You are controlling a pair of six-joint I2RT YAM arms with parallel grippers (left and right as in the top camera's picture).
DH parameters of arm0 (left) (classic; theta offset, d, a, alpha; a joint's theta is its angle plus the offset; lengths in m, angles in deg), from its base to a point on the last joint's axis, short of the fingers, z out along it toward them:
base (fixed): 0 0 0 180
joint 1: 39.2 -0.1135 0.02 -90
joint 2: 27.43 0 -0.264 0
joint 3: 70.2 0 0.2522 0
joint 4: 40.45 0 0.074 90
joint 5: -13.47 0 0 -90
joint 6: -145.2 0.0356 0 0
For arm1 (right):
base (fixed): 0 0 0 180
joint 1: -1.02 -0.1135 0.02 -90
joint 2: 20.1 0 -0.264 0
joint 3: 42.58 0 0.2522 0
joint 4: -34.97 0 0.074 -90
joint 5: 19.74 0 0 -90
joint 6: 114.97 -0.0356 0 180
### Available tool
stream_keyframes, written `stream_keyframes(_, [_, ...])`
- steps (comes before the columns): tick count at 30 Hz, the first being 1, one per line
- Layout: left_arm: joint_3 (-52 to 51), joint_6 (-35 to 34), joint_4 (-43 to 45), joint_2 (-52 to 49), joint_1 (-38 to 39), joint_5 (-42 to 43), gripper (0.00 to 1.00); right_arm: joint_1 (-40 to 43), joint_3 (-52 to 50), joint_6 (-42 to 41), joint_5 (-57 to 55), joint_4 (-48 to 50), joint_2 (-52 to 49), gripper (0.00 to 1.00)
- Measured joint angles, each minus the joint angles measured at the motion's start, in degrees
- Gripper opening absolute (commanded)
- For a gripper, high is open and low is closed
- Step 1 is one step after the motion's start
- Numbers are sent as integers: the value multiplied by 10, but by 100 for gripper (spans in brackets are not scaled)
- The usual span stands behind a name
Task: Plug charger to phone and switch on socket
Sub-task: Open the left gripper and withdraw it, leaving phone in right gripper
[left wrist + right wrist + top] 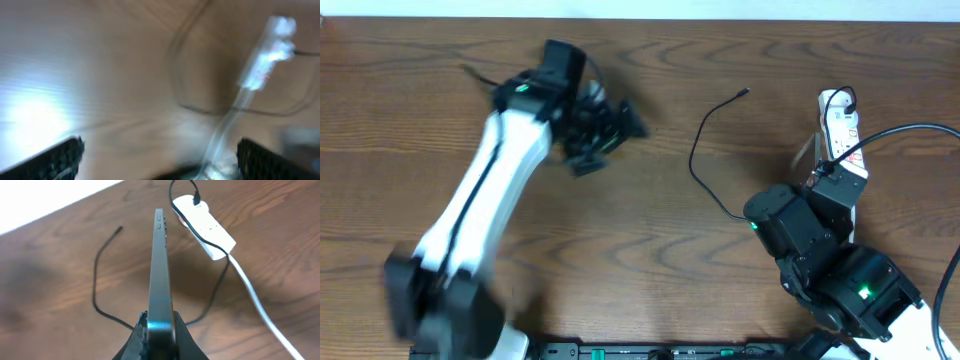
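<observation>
dark wood-grain table (650, 230), charger (95, 277) loose on it; left claw (160, 146) spread wide; right claw (159, 332) clenched on phone (160, 270) edge-on.

Robotics lab (or test bench); left arm (485, 190) and right arm (820, 255) at a wood-grain table (650, 285).

Three camera views, keyed to the socket (840, 122).
Overhead: high, straight down, socket near its right edge. Right wrist: close, low, facing the socket past the edge-on phone (161, 265). Left wrist: motion-blurred, socket upper right. All three share the socket and the charger (705, 150) beside it.
</observation>
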Motion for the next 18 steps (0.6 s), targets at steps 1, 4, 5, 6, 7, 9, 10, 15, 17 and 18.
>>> stream_keyframes(1, [0,15,-39,37,1,-51,98,0,0,-7,0,10,-3,1])
stream_keyframes(4, [1,44,-100,136,1,-163,98,0,0,-22,9,52,-21,1])
stream_keyframes(5, [1,48,-112,169,1,-193,98,0,0,-25,14,70,-30,1])
stream_keyframes(6, [1,51,-121,203,1,-224,98,0,0,-30,27,92,-44,1])
stream_keyframes(7, [1,51,-125,227,1,-239,98,0,0,-31,36,107,-53,1])
stream_keyframes(9, [1,50,-132,300,1,-290,98,0,0,-36,73,147,-86,1])
stream_keyframes(10, [-1,47,-136,336,1,-309,98,0,0,-36,88,155,-97,1])
stream_keyframes(15, [-47,14,-161,520,1,-383,98,0,0,-38,132,169,-127,1])
stream_keyframes(17, [-82,-9,-168,599,1,-400,98,0,0,-38,138,172,-127,1])
stream_keyframes(18, [-94,-21,-168,618,1,-405,98,0,0,-38,140,175,-127,1])
